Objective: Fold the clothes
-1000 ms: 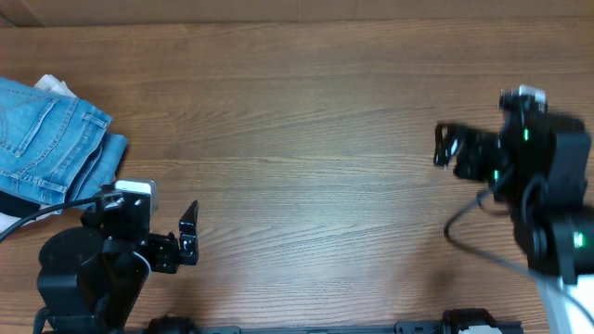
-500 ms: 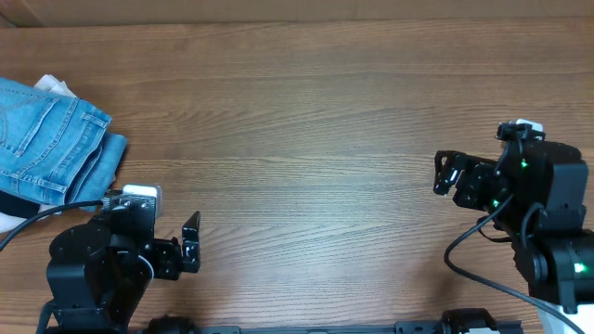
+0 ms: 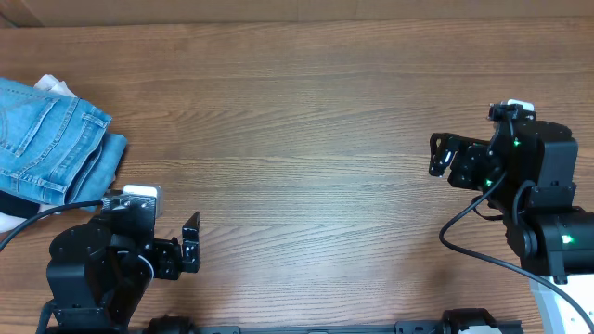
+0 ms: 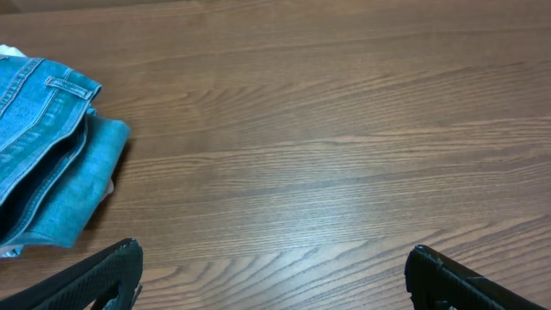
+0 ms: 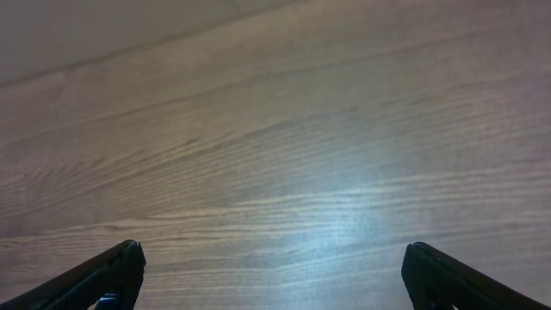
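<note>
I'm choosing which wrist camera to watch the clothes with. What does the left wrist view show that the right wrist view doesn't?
Only the left wrist view: the light-blue jeans at its left edge, lying in layers on the wood. Only the right wrist view: nothing of its own except a bright glare patch on the wood. Both: the wooden table, and each camera's own gripper, the left gripper and the right gripper, open with nothing between the fingers.

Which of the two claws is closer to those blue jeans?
Left. The left gripper sits open a short way from the jeans, on the robot's side of them. The right gripper is open at the table's opposite side.
</note>
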Robot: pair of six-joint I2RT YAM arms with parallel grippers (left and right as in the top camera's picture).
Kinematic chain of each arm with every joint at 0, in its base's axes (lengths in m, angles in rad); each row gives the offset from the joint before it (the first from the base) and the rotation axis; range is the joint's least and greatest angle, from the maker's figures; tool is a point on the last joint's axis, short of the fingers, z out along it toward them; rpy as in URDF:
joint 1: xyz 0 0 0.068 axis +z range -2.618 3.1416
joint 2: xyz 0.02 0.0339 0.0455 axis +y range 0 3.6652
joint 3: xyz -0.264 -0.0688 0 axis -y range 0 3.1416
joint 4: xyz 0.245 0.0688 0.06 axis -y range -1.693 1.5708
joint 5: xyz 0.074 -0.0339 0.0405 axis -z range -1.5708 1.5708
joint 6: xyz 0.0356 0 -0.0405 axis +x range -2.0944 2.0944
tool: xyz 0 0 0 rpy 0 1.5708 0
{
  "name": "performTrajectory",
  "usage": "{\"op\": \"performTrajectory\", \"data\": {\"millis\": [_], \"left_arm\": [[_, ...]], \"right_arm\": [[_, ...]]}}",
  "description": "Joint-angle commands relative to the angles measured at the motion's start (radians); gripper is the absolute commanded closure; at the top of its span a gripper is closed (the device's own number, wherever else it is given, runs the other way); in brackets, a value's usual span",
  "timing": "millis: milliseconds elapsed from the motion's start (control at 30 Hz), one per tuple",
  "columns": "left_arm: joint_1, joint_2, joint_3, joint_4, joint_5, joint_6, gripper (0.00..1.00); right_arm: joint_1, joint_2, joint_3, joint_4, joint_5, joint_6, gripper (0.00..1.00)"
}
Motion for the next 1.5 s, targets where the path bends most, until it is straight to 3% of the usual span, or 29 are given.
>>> {"op": "performTrajectory", "data": {"millis": [0,167,367,733,1100,1333,1467], "left_arm": [[0.003,0.002,-0.008,0.001,-0.01,-0.013,0.0],[0.003,0.002,-0.007,0.001,-0.01,-0.013,0.0],[0.003,0.002,-0.007,0.001,-0.01,-0.013,0.0],[0.003,0.002,-0.008,0.001,-0.01,-0.013,0.0],[0.003,0.002,-0.007,0.001,-0.01,-0.013,0.0],[0.003,0.002,-0.007,0.001,-0.01,-0.013,0.0],[0.003,0.002,-0.008,0.001,-0.01,-0.013,0.0]], "right_arm": [[-0.002,-0.007,-0.002,0.029,-0.005,-0.055,0.0],[-0.003,-0.025,-0.003,0.048,0.004,-0.122,0.0],[-0.003,-0.179,-0.069,0.122,0.025,-0.162,0.0],[-0.003,-0.586,-0.495,0.494,0.055,-0.167,0.0],[-0.003,-0.886,-0.876,0.782,0.016,-0.167,0.0],[-0.003,-0.984,-1.052,0.944,0.021,-0.167,0.0],[-0.003,-0.984,-1.115,0.929,0.021,-0.167,0.0]]}}
